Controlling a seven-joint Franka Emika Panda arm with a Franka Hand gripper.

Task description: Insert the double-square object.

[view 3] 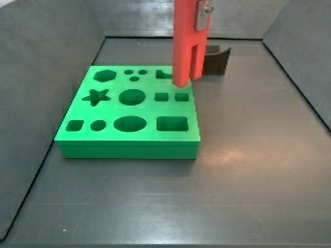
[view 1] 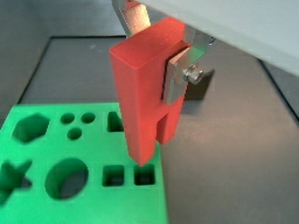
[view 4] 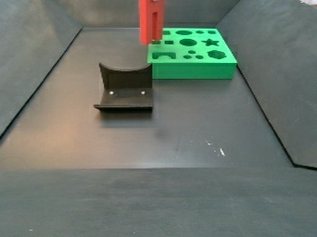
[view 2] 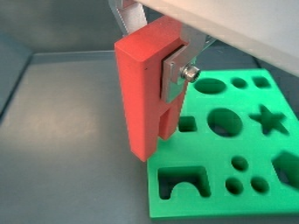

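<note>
The double-square object [view 1: 140,96] is a long red-orange bar that hangs upright, slotted end down. My gripper [view 1: 153,45] is shut on its upper part, with a silver finger [view 1: 177,73] flat on one side. It shows the same way in the other wrist view [view 2: 149,44]. The prong tips hover close to, but not lined up over, two small square holes [view 1: 128,176] near the edge of the green board [view 1: 35,188]. In both side views the bar [view 3: 188,44] [view 4: 150,20] stands over the board [view 3: 97,140] [view 4: 223,67]. I cannot tell whether the prongs touch it.
The dark fixture with a curved notch [view 4: 124,88] stands on the grey floor beside the board; it shows behind the bar in a side view [view 3: 218,60] and in a wrist view [view 1: 197,85]. Grey walls enclose the floor.
</note>
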